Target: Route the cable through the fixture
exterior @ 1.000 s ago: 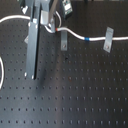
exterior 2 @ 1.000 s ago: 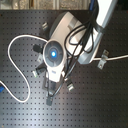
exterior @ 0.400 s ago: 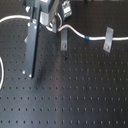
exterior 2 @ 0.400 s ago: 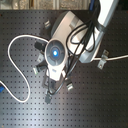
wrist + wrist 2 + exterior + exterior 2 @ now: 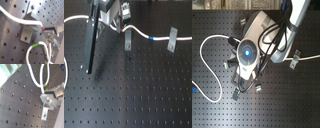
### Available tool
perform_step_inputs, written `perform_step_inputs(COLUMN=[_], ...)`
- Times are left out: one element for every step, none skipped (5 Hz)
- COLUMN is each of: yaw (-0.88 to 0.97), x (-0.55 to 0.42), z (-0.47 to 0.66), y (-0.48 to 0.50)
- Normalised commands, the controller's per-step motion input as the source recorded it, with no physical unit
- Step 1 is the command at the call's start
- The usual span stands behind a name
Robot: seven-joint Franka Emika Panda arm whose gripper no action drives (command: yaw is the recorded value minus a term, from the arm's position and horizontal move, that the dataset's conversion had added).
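Cable part-way routed, by the look of it: one clip reached, the other not clearly taken.

The black perforated board (image 5: 139,95) fills the first exterior view, with the arm's gripper (image 5: 120,24) hanging at about 11 o'clock beside its long grey bar (image 5: 92,40). I cannot tell whether its jaws are apart or clamped on anything. The white cable (image 5: 139,33) comes in from 9 o'clock, passes under the gripper and runs on towards 2 o'clock. There it meets the far fixture (image 5: 172,40), its blue band (image 5: 151,38) just short of that clip. The nearer fixture (image 5: 128,43) stands right below the cord; whether the cord sits in it I can't make out. In the first wrist view the red-orange mark (image 5: 43,27) lies beside a clip (image 5: 28,33). I'd judge seating the cord there remains.
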Motion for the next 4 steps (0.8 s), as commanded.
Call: perform_step_inputs(yaw=[0.0, 0.18, 0.13, 0.13], x=[-0.06, -0.042, 0.099, 0.026], z=[0.0, 0.0, 0.0, 0.0], y=[-0.375, -0.293, -0.336, -0.388])
